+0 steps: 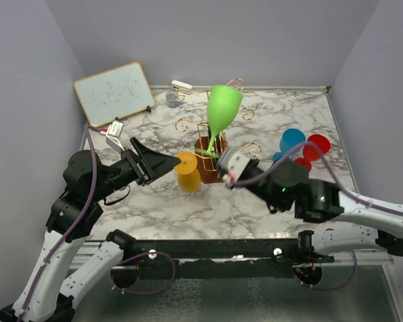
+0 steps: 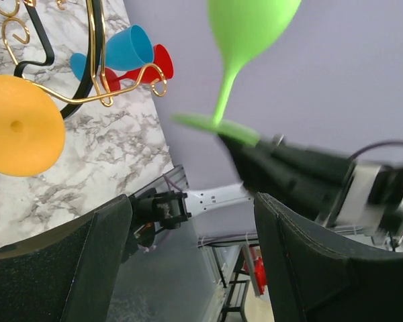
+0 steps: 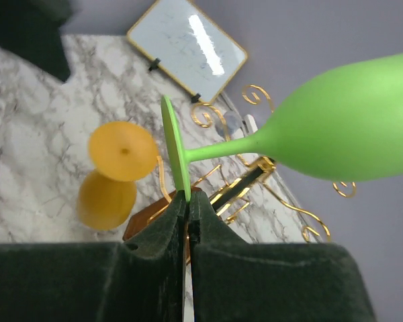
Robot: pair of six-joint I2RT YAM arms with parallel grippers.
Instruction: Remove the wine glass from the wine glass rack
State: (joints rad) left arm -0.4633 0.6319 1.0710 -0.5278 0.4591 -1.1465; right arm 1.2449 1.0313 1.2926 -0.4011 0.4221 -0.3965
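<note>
Pinching the foot of the green wine glass (image 1: 223,111), tilted at frame centre above the wine glass rack (image 1: 208,171), the right gripper (image 3: 188,201) clamps tight; the left gripper (image 1: 160,161) gapes open, centre-left

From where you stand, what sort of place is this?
Probably a robot test cell, not a home: a marble-patterned tabletop boxed in by plain grey walls, with staged props such as a gold wire rack, a lime-green wine glass and a small whiteboard.
</note>
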